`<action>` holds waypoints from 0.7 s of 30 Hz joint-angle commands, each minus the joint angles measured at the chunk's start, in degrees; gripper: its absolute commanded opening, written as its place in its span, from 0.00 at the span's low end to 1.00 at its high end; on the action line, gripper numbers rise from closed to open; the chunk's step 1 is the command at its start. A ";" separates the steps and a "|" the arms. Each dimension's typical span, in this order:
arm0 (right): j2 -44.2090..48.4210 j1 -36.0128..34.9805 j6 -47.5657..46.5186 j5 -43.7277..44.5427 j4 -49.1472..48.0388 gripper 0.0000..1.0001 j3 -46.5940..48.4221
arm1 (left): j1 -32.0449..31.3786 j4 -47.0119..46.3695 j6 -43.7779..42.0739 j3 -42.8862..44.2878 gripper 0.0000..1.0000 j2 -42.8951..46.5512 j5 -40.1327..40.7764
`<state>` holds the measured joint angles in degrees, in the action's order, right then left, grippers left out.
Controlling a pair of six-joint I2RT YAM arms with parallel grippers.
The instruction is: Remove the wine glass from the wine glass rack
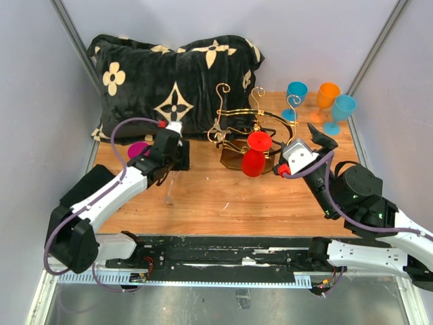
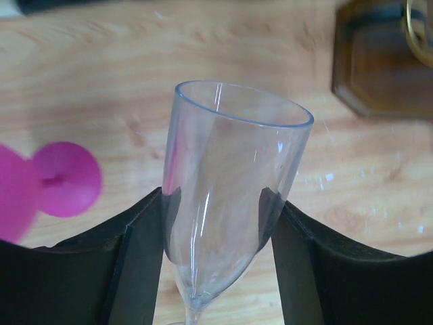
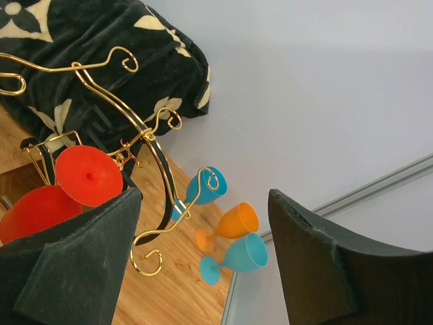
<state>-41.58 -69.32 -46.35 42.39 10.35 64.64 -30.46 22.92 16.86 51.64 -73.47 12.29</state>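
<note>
The gold wire wine glass rack [image 1: 238,120] stands on its dark brown base [image 1: 231,160] at the table's middle back. A red wine glass [image 1: 256,153] hangs upside down from it, and shows in the right wrist view [image 3: 86,177] beside the gold scrolls [image 3: 150,145]. My left gripper [image 1: 174,157] is left of the rack, shut on the bowl of a clear wine glass [image 2: 237,156], with a finger [image 2: 139,257] on each side. My right gripper [image 1: 316,138] is open and empty, just right of the rack and the red glass.
Two blue glasses [image 1: 295,93] [image 1: 340,111] and an orange glass [image 1: 327,98] stand at the back right. A magenta glass [image 2: 61,179] lies left of my left gripper. A black flower-patterned pillow [image 1: 176,81] fills the back left. Grey walls close in on both sides.
</note>
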 commanded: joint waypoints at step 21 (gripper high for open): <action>-0.83 0.41 -1.29 -1.61 0.02 0.77 0.24 | 3.65 -72.21 -10.61 -17.57 0.13 -0.90 21.99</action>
<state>-42.50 -69.32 -46.76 40.93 10.66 64.64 -26.85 -27.66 10.02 34.39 -71.88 31.16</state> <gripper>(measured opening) 0.769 0.612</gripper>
